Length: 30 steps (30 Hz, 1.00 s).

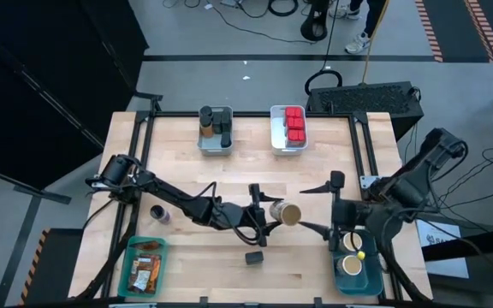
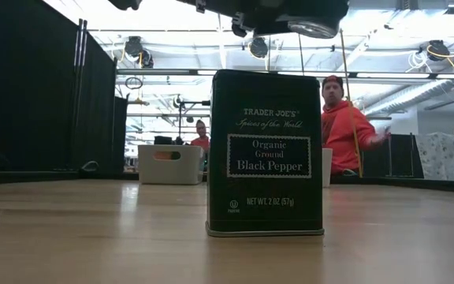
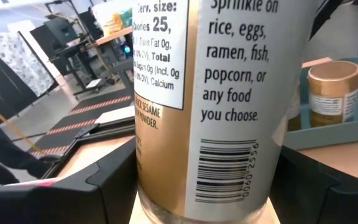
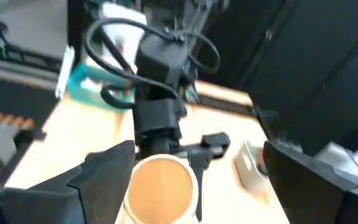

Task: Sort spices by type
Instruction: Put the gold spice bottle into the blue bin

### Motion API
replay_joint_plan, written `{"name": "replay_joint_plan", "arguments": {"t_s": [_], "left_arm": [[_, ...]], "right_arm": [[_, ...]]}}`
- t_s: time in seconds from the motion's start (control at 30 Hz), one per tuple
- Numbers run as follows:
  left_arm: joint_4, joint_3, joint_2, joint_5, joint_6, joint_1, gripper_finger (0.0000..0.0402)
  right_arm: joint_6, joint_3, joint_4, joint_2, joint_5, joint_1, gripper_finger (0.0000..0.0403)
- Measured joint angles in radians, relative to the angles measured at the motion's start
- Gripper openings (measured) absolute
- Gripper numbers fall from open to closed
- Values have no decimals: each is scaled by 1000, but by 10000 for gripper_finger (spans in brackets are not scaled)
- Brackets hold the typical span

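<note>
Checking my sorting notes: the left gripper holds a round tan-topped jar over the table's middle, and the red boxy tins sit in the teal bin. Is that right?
Not quite. The left gripper does hold the round tan-topped jar over the table's middle, but the red boxy tins sit in the white bin at the table's far edge, as the high view shows. The teal bin holds brown-orange packets.

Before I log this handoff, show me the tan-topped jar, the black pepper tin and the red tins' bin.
tan-topped jar [image 1: 288, 213]: high view, its round lid.
black pepper tin [image 2: 266, 154]: low view, front label.
red tins' bin [image 1: 275, 128]: high view, its left rim.
</note>
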<state>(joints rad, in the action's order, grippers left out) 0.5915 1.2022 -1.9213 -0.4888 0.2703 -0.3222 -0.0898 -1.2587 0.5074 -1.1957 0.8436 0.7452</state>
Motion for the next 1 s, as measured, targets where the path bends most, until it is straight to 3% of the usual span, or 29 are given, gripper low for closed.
{"name": "replay_joint_plan", "arguments": {"t_s": [0.23,0.4,0.6,1.0], "left_arm": [[-2,0,0,-1,-3,5,283],[-1,0,0,1,-11,5,283],[-3,0,0,27,-48,5,283],[-12,0,2,69,-81,-12,283]], "right_arm": [[-267,-301,564,-190,-37,-4,338],[-451,-420,796,-288,-133,-4,338],[-545,-444,838,-339,-221,-4,338],[-554,-444,767,-344,-217,-8,338]]}}
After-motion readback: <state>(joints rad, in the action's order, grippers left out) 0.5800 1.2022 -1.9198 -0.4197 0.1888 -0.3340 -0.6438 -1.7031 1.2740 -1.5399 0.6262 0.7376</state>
